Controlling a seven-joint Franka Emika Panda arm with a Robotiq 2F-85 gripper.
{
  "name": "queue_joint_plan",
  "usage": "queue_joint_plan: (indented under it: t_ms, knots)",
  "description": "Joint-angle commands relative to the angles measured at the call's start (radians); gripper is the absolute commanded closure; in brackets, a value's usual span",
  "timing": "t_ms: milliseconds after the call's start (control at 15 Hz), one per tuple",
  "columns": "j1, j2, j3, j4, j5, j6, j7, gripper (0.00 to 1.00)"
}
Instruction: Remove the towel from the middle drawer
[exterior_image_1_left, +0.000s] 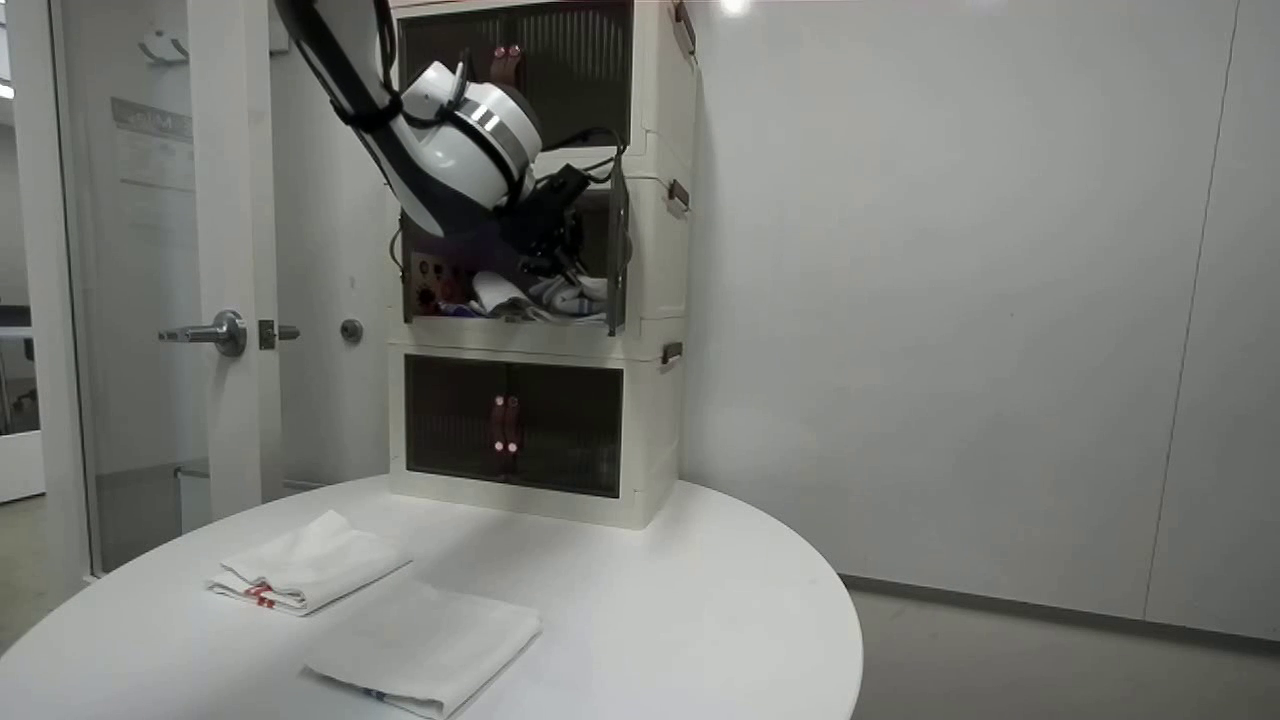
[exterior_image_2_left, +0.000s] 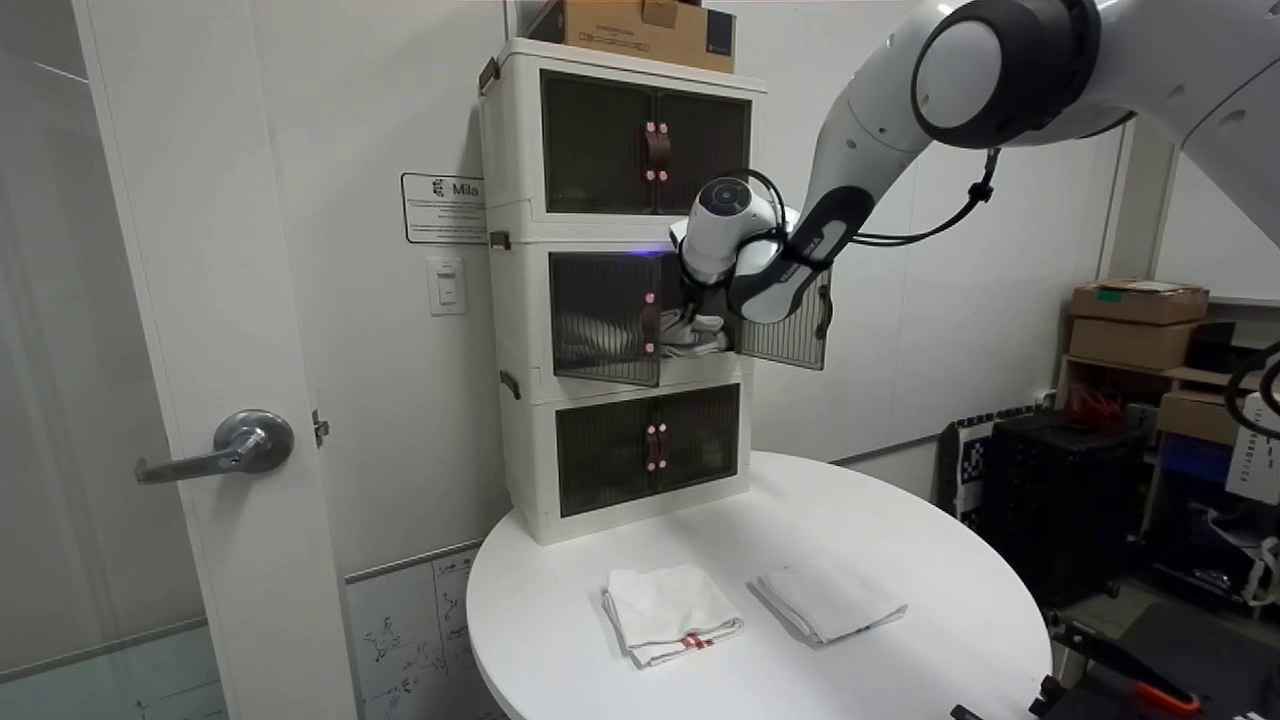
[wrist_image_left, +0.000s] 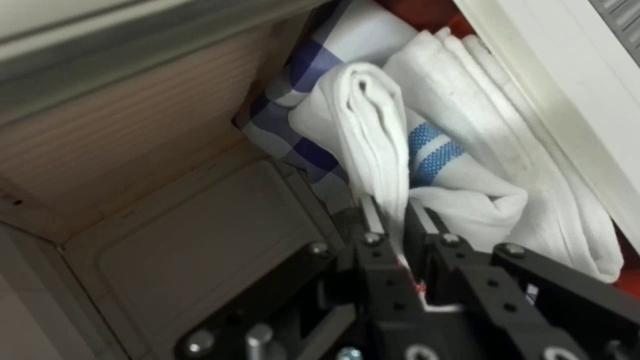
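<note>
The middle drawer is the centre compartment of the cabinet, its two dark ribbed doors standing ajar in an exterior view. Inside it, my gripper is shut on the towel, a folded white cloth. Its looped fold sticks out beyond the fingertips, and a bit of red shows on the cloth further back between the fingers. The arm reaches in from the front in both exterior views, and the wrist hides much of the opening. In an exterior view the gripper is dark and low over the heap of cloths.
Around the towel lie a cloth with blue stripes, a white folded cloth and a purple-checked cloth. An open door stands close to the wrist. Two folded cloths, one red-marked and one plainer, lie on the round table.
</note>
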Motion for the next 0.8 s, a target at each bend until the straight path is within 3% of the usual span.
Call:
queue_joint_plan:
  t_ms: [0,467,533,600,733]
  knots:
    - [0.006,-0.023,-0.008,-0.025,-0.013,0.010,0.008,0.99]
    - [-0.011,-0.124,0.045,-0.131,0.020,0.007,-0.030,0.95]
    - [-0.014,-0.139,0.056,-0.148,0.028,0.001,-0.032,0.88]
    - [-0.019,-0.150,0.067,-0.161,0.036,-0.004,-0.039,0.65]
    - [-0.027,-0.166,0.086,-0.183,0.051,-0.010,-0.049,0.62]
